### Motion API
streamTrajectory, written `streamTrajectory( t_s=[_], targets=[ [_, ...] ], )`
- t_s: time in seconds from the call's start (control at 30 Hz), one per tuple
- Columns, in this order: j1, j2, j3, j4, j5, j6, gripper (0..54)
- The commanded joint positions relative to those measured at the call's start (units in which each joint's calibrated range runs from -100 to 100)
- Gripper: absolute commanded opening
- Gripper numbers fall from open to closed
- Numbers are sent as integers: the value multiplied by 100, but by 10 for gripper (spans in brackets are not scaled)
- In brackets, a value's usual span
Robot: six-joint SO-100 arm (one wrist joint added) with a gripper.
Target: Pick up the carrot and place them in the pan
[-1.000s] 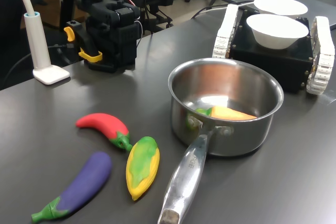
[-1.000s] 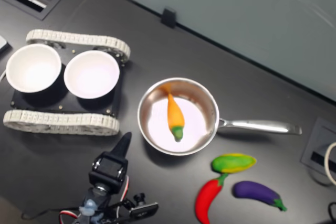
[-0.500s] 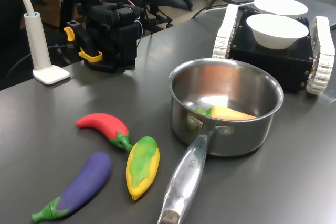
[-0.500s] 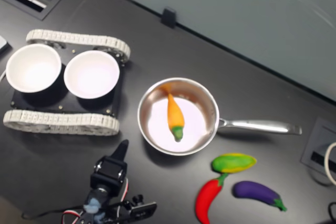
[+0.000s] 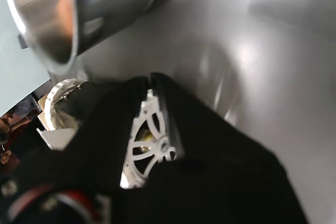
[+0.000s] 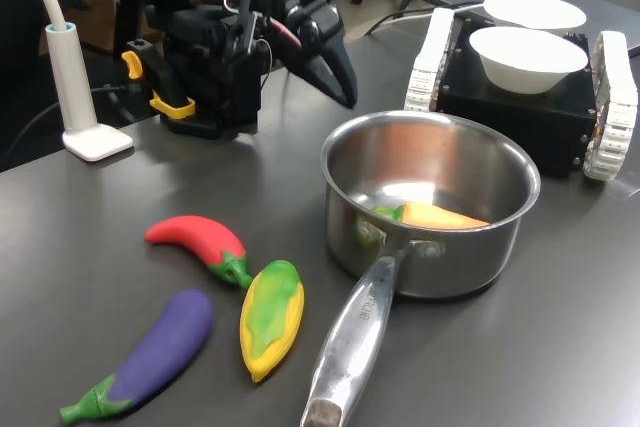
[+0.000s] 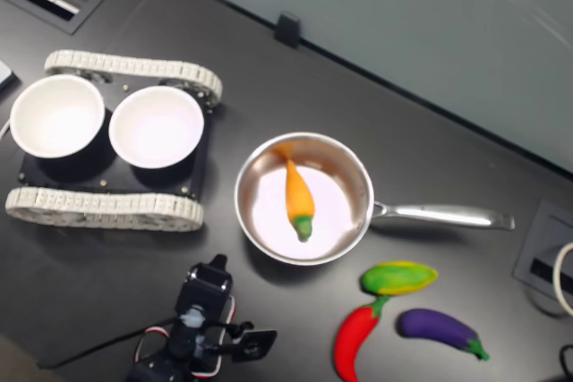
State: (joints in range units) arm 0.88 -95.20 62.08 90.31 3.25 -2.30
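Note:
The orange carrot (image 6: 440, 215) (image 7: 298, 194) lies on the floor of the steel pan (image 6: 470, 259) (image 7: 269, 219), its green stub toward the second exterior view's bottom edge. My gripper (image 6: 345, 95) (image 7: 216, 264) hangs above the table just outside the pan's rim, on the first exterior view's left of the pan and pointing down toward it. It holds nothing. In the wrist view the black jaws meet at the tip of the gripper (image 5: 150, 77), and the pan (image 5: 47, 14) shows as a blurred steel wall beyond them.
A red chilli (image 6: 200, 239), a corn cob (image 6: 272, 315) and a purple eggplant (image 6: 160, 347) lie beside the pan's handle. Two white bowls (image 7: 157, 125) (image 7: 55, 115) sit on a black tracked base (image 6: 520, 112). A white lamp foot (image 6: 92, 139) stands near the arm's base (image 6: 205, 77).
The gripper has swung down from above the first exterior view's top edge to just outside the pan's rim. The carrot and pan have not moved.

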Motion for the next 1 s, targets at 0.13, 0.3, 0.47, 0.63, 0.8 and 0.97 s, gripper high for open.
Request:
streamTrajectory(
  t_s=[0.13, 0.3, 0.47, 0.63, 0.8, 0.97],
  targets=[
    [107, -24, 575, -498, 15, -73, 1],
    [107, -24, 766, -515, 15, -65, 1],
    [95, -24, 975, -566, 54, -48, 1],
    [-8, -24, 1148, -686, 78, -48, 1],
    [15, -24, 1184, -703, 117, -48, 1],
    [-8, -24, 1184, -703, 117, -48, 1]
  ],
)
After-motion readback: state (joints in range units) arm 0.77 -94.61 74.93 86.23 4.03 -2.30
